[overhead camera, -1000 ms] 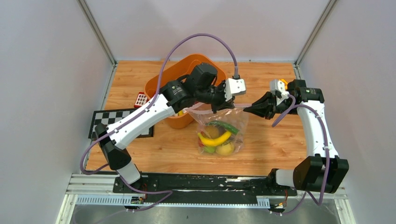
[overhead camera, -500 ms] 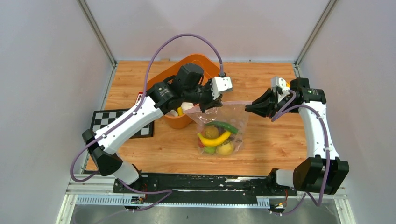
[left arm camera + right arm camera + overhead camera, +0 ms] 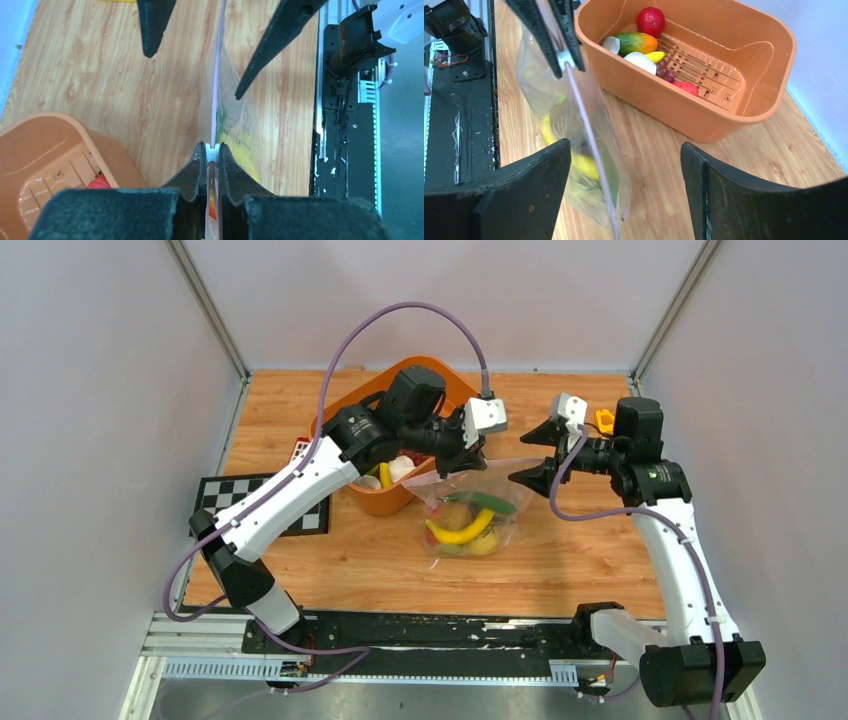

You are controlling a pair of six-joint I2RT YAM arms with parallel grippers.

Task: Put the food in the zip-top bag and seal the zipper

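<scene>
The zip-top bag (image 3: 470, 518) hangs over the wooden table with a yellow banana (image 3: 460, 533) and other food inside. My left gripper (image 3: 462, 455) is shut on the white slider (image 3: 212, 152) partway along the zipper (image 3: 216, 100), above the bag. My right gripper (image 3: 533, 455) stands open at the bag's right end. The zipper (image 3: 589, 130) passes between its fingers, nearer the left one, without touching either. More food, including a red fruit (image 3: 650, 21) and a mango (image 3: 636, 42), lies in the orange basket (image 3: 724, 120).
The orange basket (image 3: 440, 372) stands just behind the bag, under my left arm. A checkerboard card (image 3: 235, 495) and a small red-and-white block (image 3: 300, 452) lie at the left. A black rail (image 3: 440, 630) runs along the near edge. Walls close in on both sides.
My right gripper has opened and let go of the bag's right end, and that arm has swung back. The bag's lower part has shifted slightly back. The left gripper stays shut on the slider.
</scene>
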